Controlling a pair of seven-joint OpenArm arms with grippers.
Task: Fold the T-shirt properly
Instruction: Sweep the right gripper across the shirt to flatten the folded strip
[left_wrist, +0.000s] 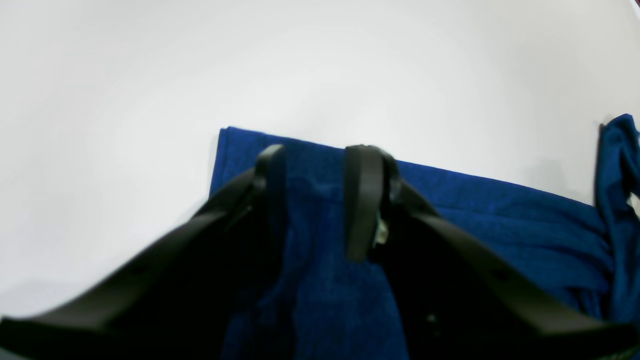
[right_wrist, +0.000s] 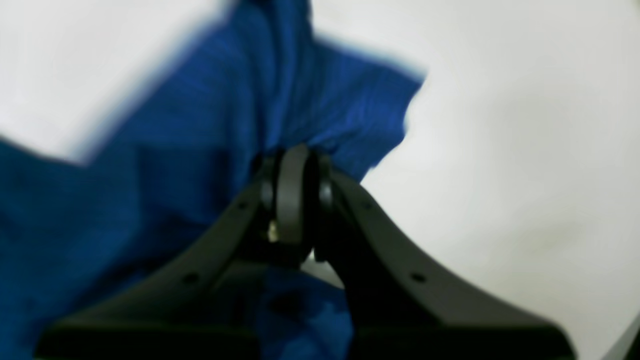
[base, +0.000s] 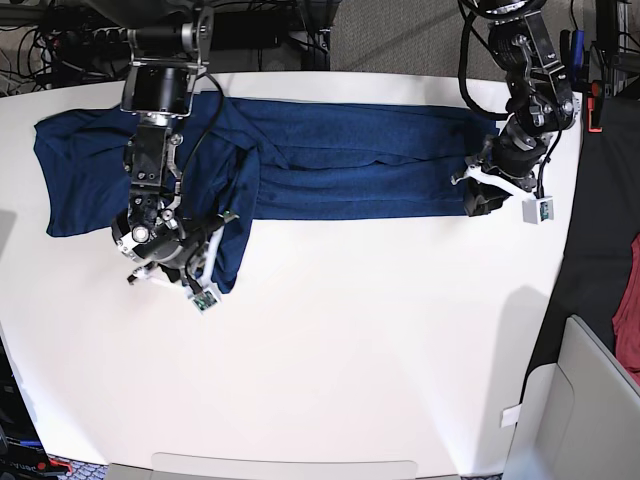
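Note:
The dark blue T-shirt (base: 350, 170) lies spread along the far side of the white table (base: 350, 350). My right gripper (base: 190, 275) is at its left part, where a flap of cloth is pulled toward the front. In the right wrist view this gripper (right_wrist: 295, 150) is shut on a bunched fold of the T-shirt (right_wrist: 175, 150). At the shirt's right end hovers my left gripper (base: 480, 200), well above the table. In the left wrist view the left gripper (left_wrist: 317, 155) stands open, its fingers (left_wrist: 362, 200) apart over a straight-edged corner of the T-shirt (left_wrist: 475, 215).
A red cloth (base: 628, 300) hangs off the table at the right edge of the base view. Beside the table's front right corner stands a grey bin (base: 580, 400). Cables and equipment line the back edge.

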